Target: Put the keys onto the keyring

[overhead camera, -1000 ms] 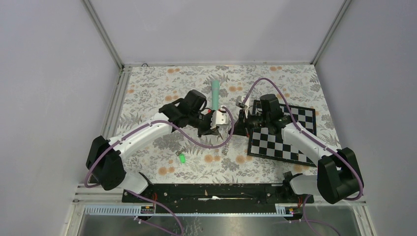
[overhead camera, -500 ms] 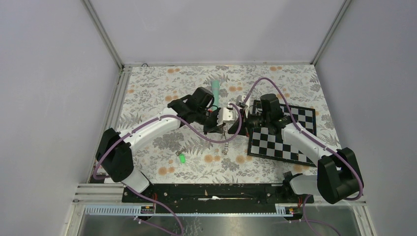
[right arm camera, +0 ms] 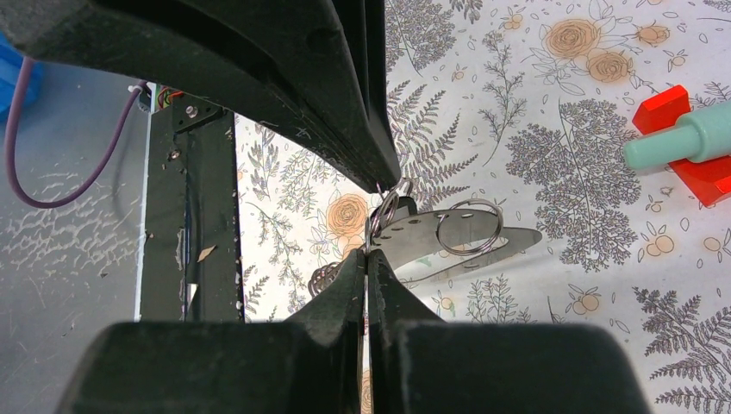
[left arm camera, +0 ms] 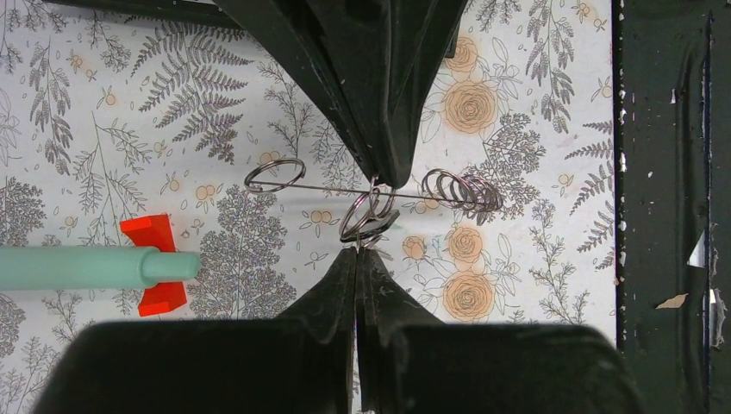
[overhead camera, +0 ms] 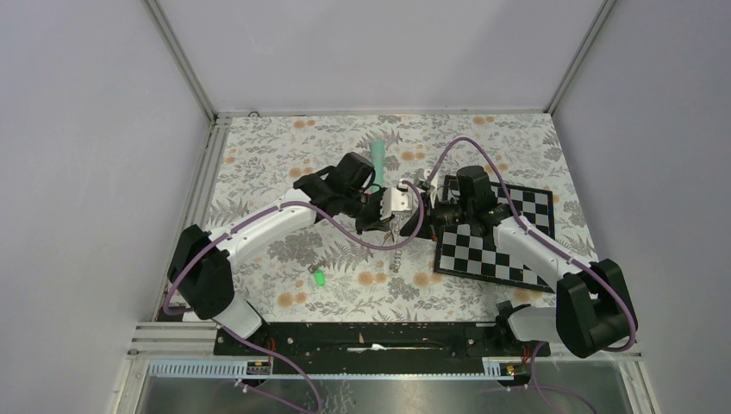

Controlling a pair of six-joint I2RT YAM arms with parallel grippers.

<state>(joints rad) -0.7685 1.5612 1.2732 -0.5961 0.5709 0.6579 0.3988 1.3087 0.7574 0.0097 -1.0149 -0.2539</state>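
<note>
The keyring point(left arm camera: 364, 220) is a cluster of small wire rings with a flat grey holed strip point(right arm camera: 457, 237) and a larger ring point(right arm camera: 468, 226) hanging off it. It hangs above the floral cloth between both grippers. My left gripper point(left arm camera: 358, 252) is shut on the rings from one side. My right gripper point(right arm camera: 366, 254) is shut on them from the other, tip to tip with the left fingers point(right arm camera: 328, 95). In the top view the two grippers point(overhead camera: 405, 216) point(overhead camera: 422, 213) meet mid-table. A green-headed key point(overhead camera: 318, 278) lies alone on the cloth, nearer the arm bases.
A teal stick point(overhead camera: 377, 159) on a red base point(left arm camera: 148, 231) lies behind the grippers. A chessboard point(overhead camera: 496, 246) lies on the right under the right arm. A small wire coil point(overhead camera: 396, 259) hangs in the air at the grippers. The black base rail point(left arm camera: 664, 207) borders the near edge.
The left arm swung right and slightly back over the first half second, bringing its gripper up against the right one. Since then, nothing has visibly moved.
</note>
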